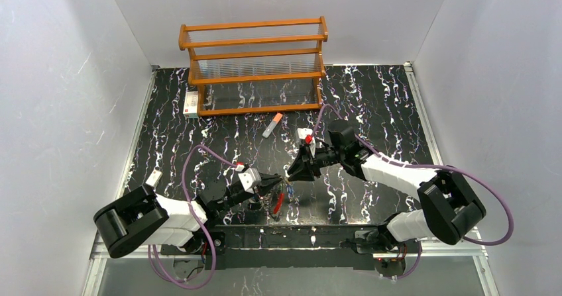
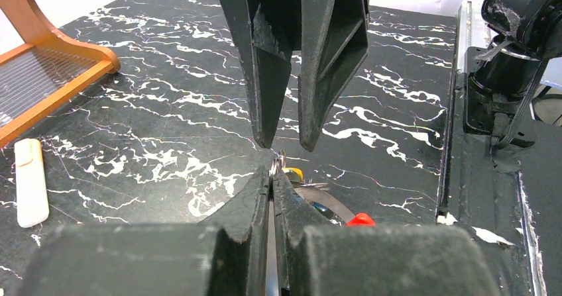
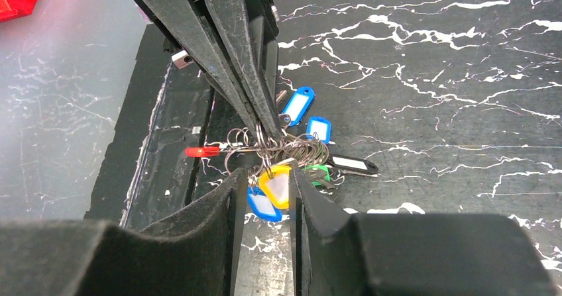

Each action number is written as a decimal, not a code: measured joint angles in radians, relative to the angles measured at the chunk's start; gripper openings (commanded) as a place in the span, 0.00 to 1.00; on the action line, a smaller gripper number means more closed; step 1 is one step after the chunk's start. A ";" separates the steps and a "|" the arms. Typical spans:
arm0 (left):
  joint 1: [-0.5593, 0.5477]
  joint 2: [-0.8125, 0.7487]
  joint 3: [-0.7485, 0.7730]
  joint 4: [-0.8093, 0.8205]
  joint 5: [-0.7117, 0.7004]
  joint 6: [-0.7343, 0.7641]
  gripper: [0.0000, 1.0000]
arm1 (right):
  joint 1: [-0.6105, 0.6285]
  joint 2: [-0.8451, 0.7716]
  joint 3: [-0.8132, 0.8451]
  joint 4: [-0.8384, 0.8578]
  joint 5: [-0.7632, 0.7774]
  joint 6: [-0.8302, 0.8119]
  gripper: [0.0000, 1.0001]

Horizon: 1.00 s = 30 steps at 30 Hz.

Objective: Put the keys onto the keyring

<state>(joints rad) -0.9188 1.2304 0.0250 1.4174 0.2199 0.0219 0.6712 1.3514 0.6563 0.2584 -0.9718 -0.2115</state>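
The keyring [image 3: 308, 151] sits as a bunch of thin silver wire loops over the near-centre of the table [image 1: 371, 104], directly between the two gripper tips, with its red section [image 3: 202, 151] jutting toward the near edge rail. The keys [image 3: 275, 187] cluster at the wire, with blue, yellow and green heads plus one dark one. I cannot tell which are threaded on, nor whether the bunch rests on the surface. The left gripper [image 2: 273, 173] has its fingers pressed almost together on a strand of the ring wire. The right gripper [image 3: 266, 175] stands tip to tip with it, fingers parted by a narrow gap through which I see the yellow head — nothing visibly clamped. Farther out, a grey stick [image 1: 272, 125] with an orange cap lies toward the wooden rack [image 1: 255, 64] at the far edge. A small white box [image 1: 191, 102] sits beside the rack's left end, and a white tag [image 1: 154, 177] lies near the table's left edge.
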 measured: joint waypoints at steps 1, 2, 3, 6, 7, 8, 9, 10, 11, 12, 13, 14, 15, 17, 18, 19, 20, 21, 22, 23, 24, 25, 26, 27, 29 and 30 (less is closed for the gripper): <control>0.000 0.000 0.000 0.000 0.000 0.000 0.00 | 0.000 0.006 0.000 0.005 -0.005 0.004 0.36; 0.000 0.000 0.000 0.000 0.000 0.000 0.00 | 0.000 0.012 0.002 0.009 -0.009 0.008 0.36; 0.000 0.000 0.000 0.000 0.000 0.000 0.00 | 0.000 0.018 0.002 0.015 -0.013 0.013 0.36; 0.000 0.000 0.000 0.000 0.000 0.000 0.00 | 0.000 0.034 0.002 0.035 -0.023 0.030 0.36; 0.000 0.000 0.000 0.000 0.000 0.000 0.00 | 0.000 0.038 0.002 0.040 -0.026 0.034 0.35; 0.000 0.000 0.000 0.000 0.000 0.000 0.00 | 0.000 0.042 0.002 0.046 -0.027 0.039 0.33; 0.000 0.000 0.000 0.000 0.000 0.000 0.00 | 0.000 0.046 0.002 0.055 -0.028 0.046 0.30; 0.000 0.000 0.000 0.000 0.000 0.000 0.00 | 0.001 0.049 0.002 0.062 -0.030 0.051 0.27; 0.000 0.000 0.000 0.000 0.000 0.000 0.00 | 0.002 0.053 0.002 0.067 -0.031 0.055 0.24; 0.000 0.000 0.000 0.000 0.000 0.000 0.00 | 0.003 0.057 0.002 0.071 -0.032 0.058 0.21; 0.000 0.000 0.000 0.000 0.000 0.000 0.00 | 0.003 0.062 0.003 0.076 -0.033 0.060 0.16; 0.000 0.000 0.000 0.000 0.000 -0.001 0.00 | 0.003 0.065 0.004 0.077 -0.033 0.062 0.13; 0.000 0.000 0.000 0.000 0.000 0.000 0.00 | 0.003 0.068 0.004 0.080 -0.033 0.063 0.09; 0.000 0.000 0.000 0.000 -0.003 0.000 0.00 | 0.003 0.071 0.004 0.082 -0.033 0.066 0.01; 0.000 0.000 0.000 -0.001 -0.003 0.000 0.00 | 0.003 0.072 0.004 0.081 -0.033 0.062 0.01; 0.000 0.000 0.000 -0.001 -0.004 -0.001 0.00 | 0.003 0.072 0.004 0.081 -0.033 0.061 0.01; 0.000 0.000 0.000 -0.001 -0.005 0.000 0.00 | 0.003 0.072 0.005 0.080 -0.033 0.058 0.01; 0.000 0.000 -0.001 -0.001 -0.008 0.000 0.00 | 0.003 0.072 0.006 0.077 -0.032 0.054 0.01; 0.000 0.000 -0.001 -0.001 -0.011 0.000 0.00 | 0.003 0.072 0.008 0.073 -0.031 0.050 0.01; 0.000 0.000 -0.002 -0.001 -0.012 0.000 0.00 | 0.004 0.072 0.008 0.068 -0.029 0.043 0.01; 0.000 0.000 -0.002 -0.001 -0.012 0.000 0.00 | 0.005 0.072 0.009 0.060 -0.028 0.036 0.01; 0.000 0.000 -0.002 -0.002 -0.012 0.000 0.00 | 0.005 0.072 0.009 0.052 -0.025 0.028 0.01; 0.000 0.000 -0.002 -0.004 -0.013 0.000 0.00 | 0.006 0.072 0.009 0.044 -0.024 0.021 0.01; 0.000 -0.001 -0.002 -0.005 -0.014 0.000 0.00 | 0.006 0.072 0.010 0.035 -0.021 0.014 0.01; 0.000 -0.002 -0.002 -0.005 -0.014 0.000 0.00 | 0.006 0.072 0.010 0.023 -0.017 -0.002 0.01; 0.000 -0.002 -0.002 -0.005 -0.014 0.000 0.00 | 0.008 0.072 0.010 0.020 -0.015 -0.007 0.01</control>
<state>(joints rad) -0.9188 1.2285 0.0227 1.4128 0.2054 0.0216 0.6788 1.4231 0.6659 0.2783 -0.9867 -0.2184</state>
